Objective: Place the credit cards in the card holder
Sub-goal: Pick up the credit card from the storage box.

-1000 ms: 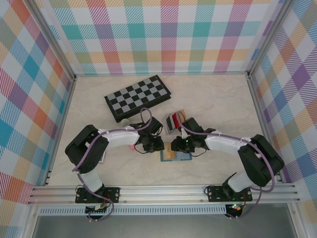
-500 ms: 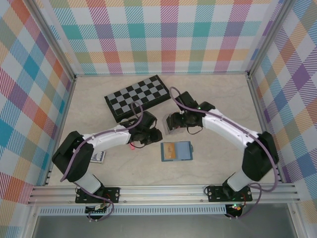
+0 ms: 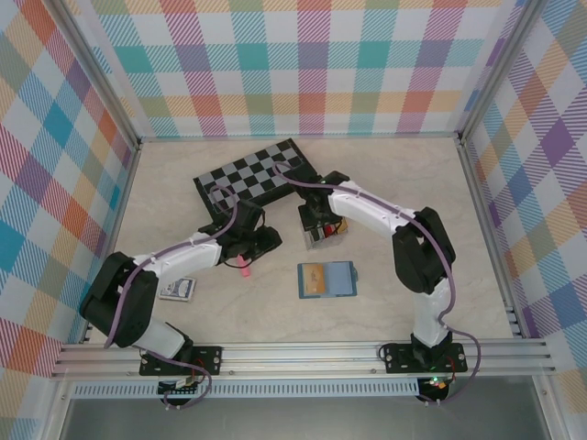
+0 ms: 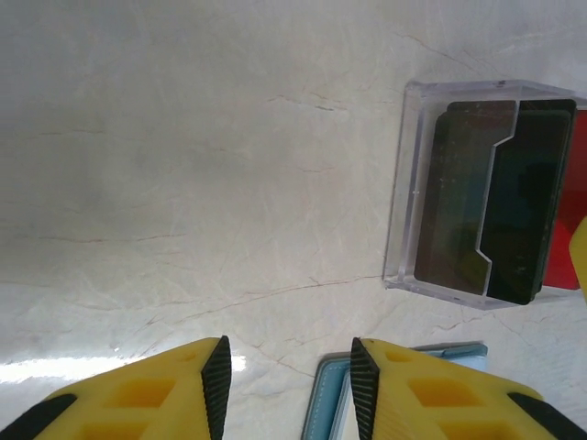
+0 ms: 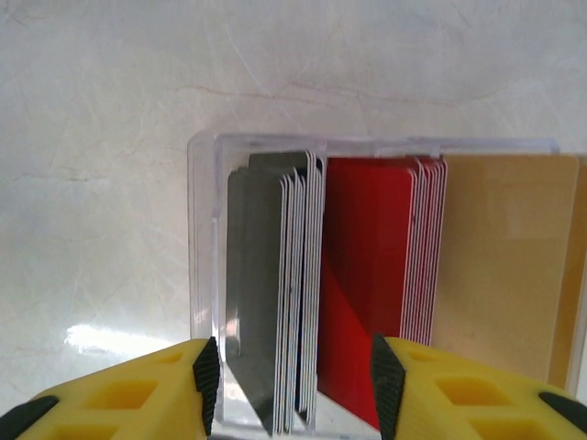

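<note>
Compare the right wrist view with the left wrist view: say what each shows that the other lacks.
Right wrist alone of the two: the tan-yellow cards, with the right gripper open over the clear box. Left wrist alone: a corner of the teal card holder by the open left gripper. Both: that box holding black cards and red cards, on the pale table.

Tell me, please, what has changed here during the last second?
The right gripper left the wallet and moved away from the bases to the clear box, where it hangs open above the cards. The left gripper drew back to the left, also open. Neither holds anything now. The wallet, with one tan card on it, the clear box and the chessboard stayed in place.
</note>
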Motion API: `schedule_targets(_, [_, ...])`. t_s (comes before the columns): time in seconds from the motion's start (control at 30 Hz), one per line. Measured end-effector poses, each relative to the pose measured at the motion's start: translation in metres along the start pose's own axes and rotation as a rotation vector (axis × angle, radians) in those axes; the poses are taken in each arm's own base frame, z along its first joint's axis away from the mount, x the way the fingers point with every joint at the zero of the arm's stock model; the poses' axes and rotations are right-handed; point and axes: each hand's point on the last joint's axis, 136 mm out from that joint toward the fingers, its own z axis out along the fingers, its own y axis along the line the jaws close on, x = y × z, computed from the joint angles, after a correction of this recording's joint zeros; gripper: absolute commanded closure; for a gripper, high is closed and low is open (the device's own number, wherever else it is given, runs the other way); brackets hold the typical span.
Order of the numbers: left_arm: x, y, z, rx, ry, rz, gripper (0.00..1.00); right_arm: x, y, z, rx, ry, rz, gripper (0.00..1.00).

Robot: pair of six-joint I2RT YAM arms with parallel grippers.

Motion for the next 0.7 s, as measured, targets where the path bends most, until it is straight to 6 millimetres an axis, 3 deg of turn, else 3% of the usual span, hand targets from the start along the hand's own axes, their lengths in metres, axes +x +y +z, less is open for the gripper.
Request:
schedule_targets(0.17, [0.0,0.009,-0.003,-0.006,-0.018,-0.017,0.58,-0.001,-0.001,0.013,0.045,0.022,-0.027,0.53])
schedule_targets(0.4, [-0.004,0.007,-0.009,0.008,-0.044,-0.027,0.58,0.002,0.002,0.027,0.11,0.044,-0.096,0.56])
schedule_targets(0.7, [-0.003,0.008,-0.008,0.004,-0.041,-0.03,0.57,0.0,-0.007,0.029,0.216,0.022,-0.146,0.62])
